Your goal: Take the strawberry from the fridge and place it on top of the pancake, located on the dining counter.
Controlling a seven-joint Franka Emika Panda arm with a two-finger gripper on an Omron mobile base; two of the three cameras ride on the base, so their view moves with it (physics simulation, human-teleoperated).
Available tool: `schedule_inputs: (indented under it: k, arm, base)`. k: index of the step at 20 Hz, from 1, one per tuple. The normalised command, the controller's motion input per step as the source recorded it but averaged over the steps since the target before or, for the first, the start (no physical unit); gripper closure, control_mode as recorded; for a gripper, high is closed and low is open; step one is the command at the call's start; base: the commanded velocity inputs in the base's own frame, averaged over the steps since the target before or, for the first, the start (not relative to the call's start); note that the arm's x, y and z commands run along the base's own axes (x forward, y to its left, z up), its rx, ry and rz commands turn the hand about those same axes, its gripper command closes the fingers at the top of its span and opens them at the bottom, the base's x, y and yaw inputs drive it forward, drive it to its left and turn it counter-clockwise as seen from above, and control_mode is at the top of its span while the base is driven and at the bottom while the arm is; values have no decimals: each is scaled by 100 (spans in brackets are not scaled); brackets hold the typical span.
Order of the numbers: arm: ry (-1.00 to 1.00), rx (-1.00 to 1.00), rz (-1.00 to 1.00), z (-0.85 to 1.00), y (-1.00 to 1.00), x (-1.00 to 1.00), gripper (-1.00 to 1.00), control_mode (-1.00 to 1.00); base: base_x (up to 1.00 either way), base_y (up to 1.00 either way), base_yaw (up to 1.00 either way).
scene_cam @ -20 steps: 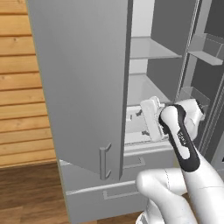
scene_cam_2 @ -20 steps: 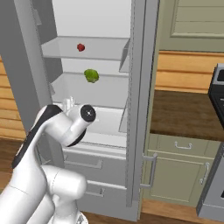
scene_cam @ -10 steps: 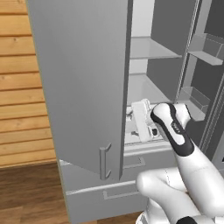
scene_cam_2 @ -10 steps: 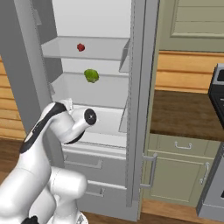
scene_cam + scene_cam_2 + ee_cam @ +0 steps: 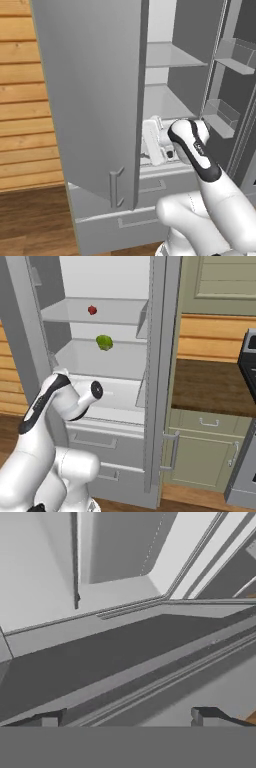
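left base view:
fridge: it is standing open, its big grey door swinging out toward me and covering the left half of the inside.
shelves: two bare white ones are showing past the door edge, with door bins hanging on the other door at the right.
arm: its white wrist is reaching into the lowest open compartment, just above the drawers.

right base view:
strawberry: it is sitting small and red on the upper shelf, well above the arm.
green vegetable: it is resting on the shelf below the strawberry, a little to the right of it.
arm: the bent elbow is leaning at the fridge's lower compartment, under both items.
wall counter: a dark top over sage cabinets is standing right of the fridge.

hand view:
gripper: the two dark fingertips are standing far apart at the bottom corners, with nothing between them.
fridge interior: grey ledges and white walls are running slantwise ahead of the fingers; i cannot tell which shelf this is.
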Motion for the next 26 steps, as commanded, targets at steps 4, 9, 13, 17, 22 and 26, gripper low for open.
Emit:
schedule_inputs:
  k: [4, 9, 13, 17, 22, 26]
  arm:
    - [-17, 0, 14, 0, 36, -57, -100, -100]
    - [-9, 0, 13, 0, 58, -31, -100, -100]
    - [-4, 0, 13, 1, 66, -20, -100, -100]
    - [-6, 0, 12, 5, 70, -22, -100, -100]
    - [-4, 0, 10, 3, 72, -15, -100, -100]
    - [-2, 0, 6, 0, 79, -4, -100, -100]
  base:
    - [0, 0, 0]
    - [0, 0, 0]
    - [0, 0, 0]
    - [0, 0, 0]
    - [0, 0, 0]
    - [0, 0, 0]
